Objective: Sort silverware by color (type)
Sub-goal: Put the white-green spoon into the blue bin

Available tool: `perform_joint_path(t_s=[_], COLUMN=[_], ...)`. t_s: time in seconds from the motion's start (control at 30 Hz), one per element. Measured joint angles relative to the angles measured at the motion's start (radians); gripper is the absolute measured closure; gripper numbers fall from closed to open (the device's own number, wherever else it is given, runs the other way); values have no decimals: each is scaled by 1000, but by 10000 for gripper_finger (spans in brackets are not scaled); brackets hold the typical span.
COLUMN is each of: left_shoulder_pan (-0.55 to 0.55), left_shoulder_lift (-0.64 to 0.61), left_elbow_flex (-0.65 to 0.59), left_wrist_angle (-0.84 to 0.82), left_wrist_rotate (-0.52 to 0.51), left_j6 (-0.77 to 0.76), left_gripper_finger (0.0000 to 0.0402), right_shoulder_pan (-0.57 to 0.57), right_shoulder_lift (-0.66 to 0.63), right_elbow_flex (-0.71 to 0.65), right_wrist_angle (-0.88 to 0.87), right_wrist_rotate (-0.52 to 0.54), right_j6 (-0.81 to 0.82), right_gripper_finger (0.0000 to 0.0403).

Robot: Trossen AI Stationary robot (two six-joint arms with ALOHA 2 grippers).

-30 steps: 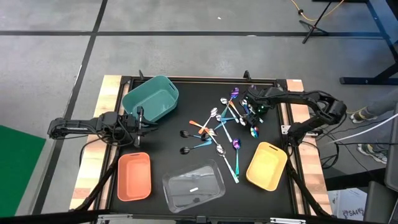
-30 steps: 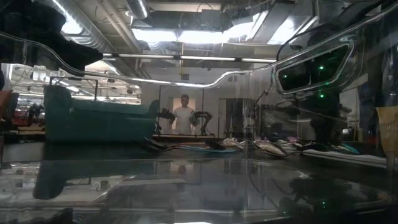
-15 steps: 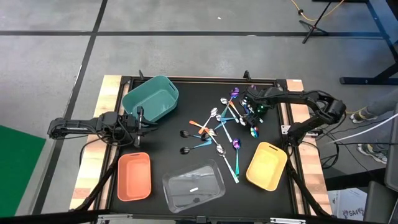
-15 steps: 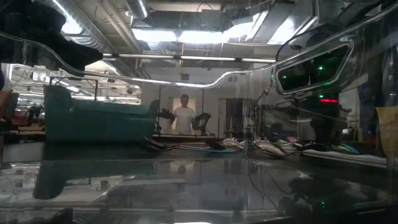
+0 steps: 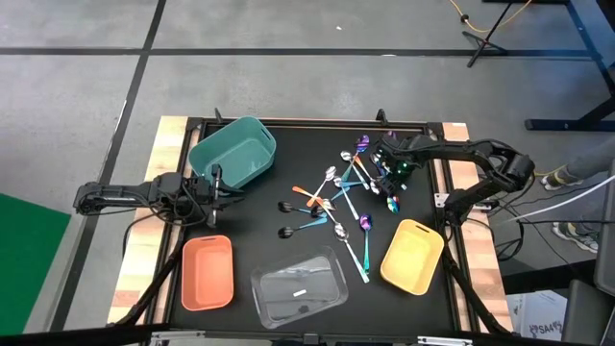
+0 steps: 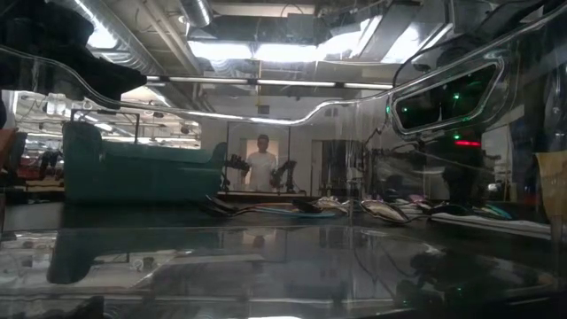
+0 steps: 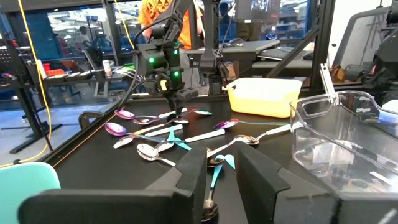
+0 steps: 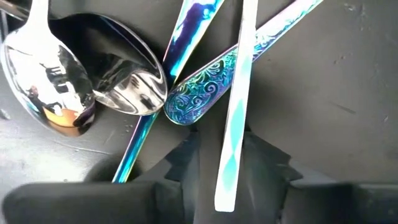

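Several thin spoons (image 5: 346, 192) lie heaped on the black mat: silver, orange-handled, and teal-handled with dark or purple bowls. My right gripper (image 5: 386, 169) reaches down into the far right part of the heap. In its wrist view it (image 8: 224, 168) is open, with a teal handle (image 8: 233, 124) running between its two fingers. A silver spoon bowl (image 8: 46, 87) and an iridescent handle tip (image 8: 193, 99) lie just ahead. My left gripper (image 5: 217, 186) waits open beside the teal bin (image 5: 233, 154), touching nothing. My right gripper comes at the heap from above, pointing down, with its fingers (image 8: 267, 165) on either side of the teal handle (image 8: 229, 177) near its free end, lying across it. The handle rests on the mat. I cannot tell whether the fingers touch it.
A salmon bin (image 5: 208, 272), a clear bin (image 5: 298, 285) and a yellow bin (image 5: 412, 256) stand along the mat's near side. The teal bin sits at the far left. A person (image 6: 262, 164) stands in the room behind the table.
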Motion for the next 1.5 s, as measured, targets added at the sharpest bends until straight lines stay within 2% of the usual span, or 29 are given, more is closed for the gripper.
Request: perform_joint_path(t_s=[0.4,0.63,1.3,1.5], left_shoulder_pan=[0,0,0,0], left_shoulder_lift=[0,0,0,0], left_elbow_flex=[0,0,0,0], left_wrist_angle=[0,0,0,0], left_wrist_rotate=[0,0,0,0], left_j6=[1,1,2,2], left_gripper_finger=[326,326,326,326], right_shoulder_pan=[0,0,0,-2], right_shoulder_lift=[0,0,-26,-66], right_elbow_flex=[0,0,-2,56], right_wrist_angle=[1,-1,-13,-111], right_wrist_rotate=[0,4,9,90], right_j6=[1,1,-7,-9], right_gripper_finger=[348,395,400,401])
